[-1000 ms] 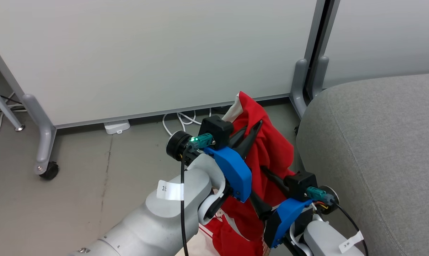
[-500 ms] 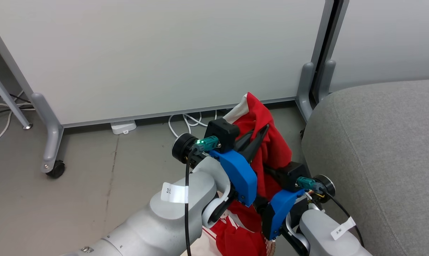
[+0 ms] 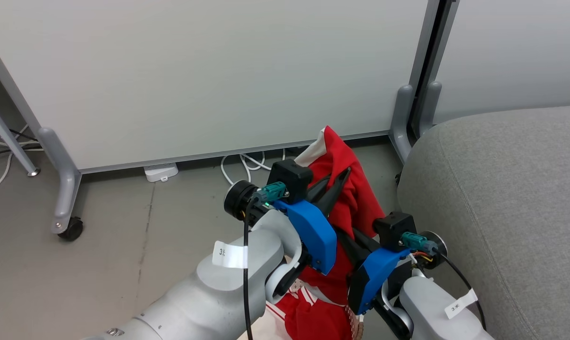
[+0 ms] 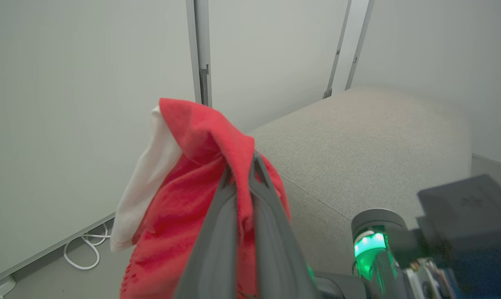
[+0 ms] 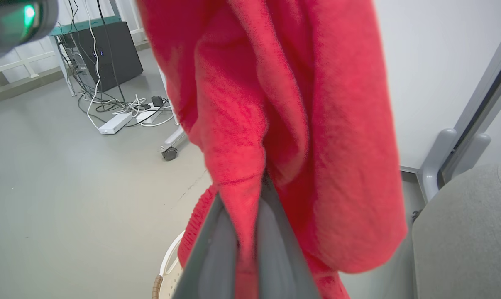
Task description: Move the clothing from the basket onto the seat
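Pale partition panels (image 3: 218, 71) behind. Centre frame, left gripper (image 4: 242, 166) and right gripper (image 5: 244, 191) pinch the clothing (image 3: 360, 198) (hanging loose); best carried right, fully over the seat (image 3: 502, 189), before releasing.

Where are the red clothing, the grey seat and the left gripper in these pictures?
clothing (image 3: 365, 203), head view, on the red fold that hangs beside the dark fingers.
seat (image 3: 502, 189), head view, on its grey top surface.
left gripper (image 4: 244, 166), left wrist view, between its fingertips, where the fabric is pinched.
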